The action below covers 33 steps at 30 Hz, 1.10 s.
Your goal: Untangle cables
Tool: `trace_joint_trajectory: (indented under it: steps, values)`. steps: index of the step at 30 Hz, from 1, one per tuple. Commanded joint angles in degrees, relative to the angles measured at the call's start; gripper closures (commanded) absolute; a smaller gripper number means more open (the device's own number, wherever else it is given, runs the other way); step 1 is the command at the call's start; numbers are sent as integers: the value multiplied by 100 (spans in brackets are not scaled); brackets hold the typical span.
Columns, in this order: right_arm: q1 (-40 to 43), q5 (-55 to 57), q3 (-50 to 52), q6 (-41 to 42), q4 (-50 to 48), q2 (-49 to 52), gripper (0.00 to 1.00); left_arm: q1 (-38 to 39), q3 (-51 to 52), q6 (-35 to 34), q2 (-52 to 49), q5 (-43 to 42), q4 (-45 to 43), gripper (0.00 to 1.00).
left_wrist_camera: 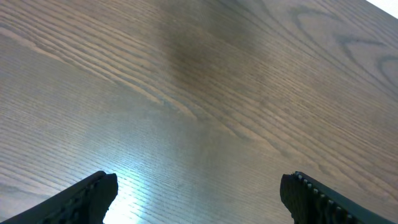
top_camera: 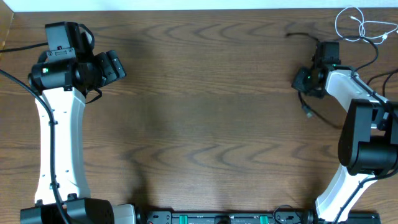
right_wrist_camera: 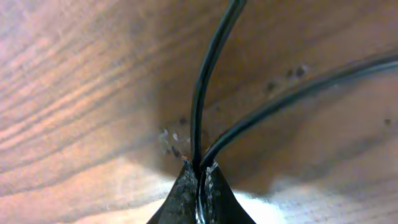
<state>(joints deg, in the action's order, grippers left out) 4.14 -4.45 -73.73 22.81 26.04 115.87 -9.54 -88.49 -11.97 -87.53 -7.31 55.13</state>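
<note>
The right tool (right_wrist_camera: 200, 186) is clamped on a thin black cable (right_wrist_camera: 208, 81), which looks light, floppy and probably slippery, so it is best gripped near an end. The left tool (left_wrist_camera: 199, 186) stands apart.

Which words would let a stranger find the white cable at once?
Start at the table's far right corner, beyond the right hand. The white cable lies there in loose loops near the edge. It is the only pale cord; the black cables nearby, pinched in that hand, are dark.
</note>
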Motion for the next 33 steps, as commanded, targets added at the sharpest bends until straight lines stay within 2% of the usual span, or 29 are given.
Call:
trace_joint_trajectory:
  steps: [1,4,7,11,18,25,31,32,33]
  values:
    - [72,-133,-114,-455,-114,79,99,-20,-55,52,105,52,13,11]
    - [299,-516,-385,-905,-15,-326,99,-20,-55,52,105,52,9,11]
    - [595,-509,-621,-975,177,-942,99,-20,-55,52,103,52,9,11]
    - [1349,-490,-846,-1005,310,-2297,99,-20,-55,52,105,50,9,11]
    - [2697,-149,-879,-1005,264,-3606,99,-20,-55,52,105,50,11,11]
    - [4144,737,-981,-1008,-166,-3447,99,-20,-55,50,105,50,9,11]
    - [4291,890,-1488,-1084,468,-2055,98,-13,-55,50,105,48,13,11]
    - [4256,881,-1541,-1084,538,-1827,85,-13,-55,50,105,48,13,11]
    - [4218,881,-1582,-1084,588,-1589,43,-13,-55,50,105,48,11,11]
